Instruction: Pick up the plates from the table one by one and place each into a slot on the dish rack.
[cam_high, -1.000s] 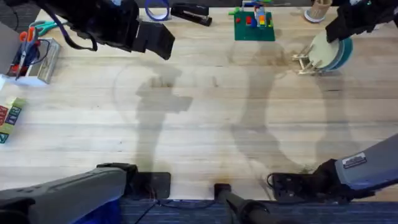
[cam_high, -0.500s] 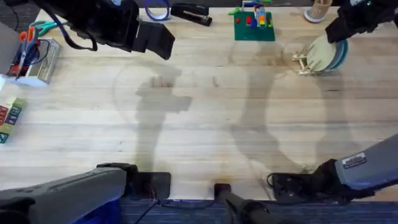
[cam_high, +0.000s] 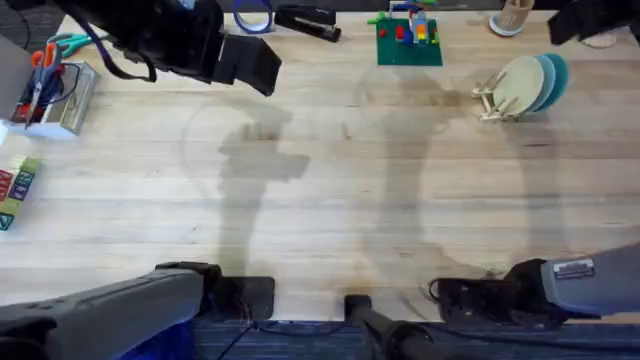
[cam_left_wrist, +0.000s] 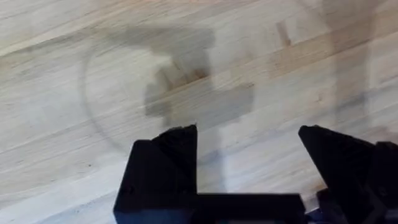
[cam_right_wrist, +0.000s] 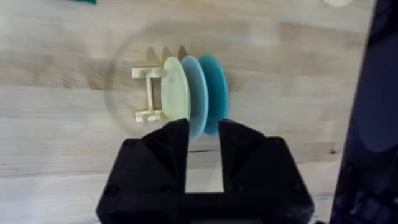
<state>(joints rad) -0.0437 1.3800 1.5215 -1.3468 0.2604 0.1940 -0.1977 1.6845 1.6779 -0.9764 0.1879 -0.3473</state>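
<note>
My right gripper (cam_right_wrist: 203, 140), fingers narrowly parted and empty, hangs just off the plates (cam_right_wrist: 193, 93) standing in the dish rack (cam_right_wrist: 149, 93); left fingers (cam_left_wrist: 180, 155) wide, empty.

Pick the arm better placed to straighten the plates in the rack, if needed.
Right. The right gripper hovers just over the dish rack and its three standing plates, fingers slightly apart and empty. The left gripper hangs open over bare table, far across.
</note>
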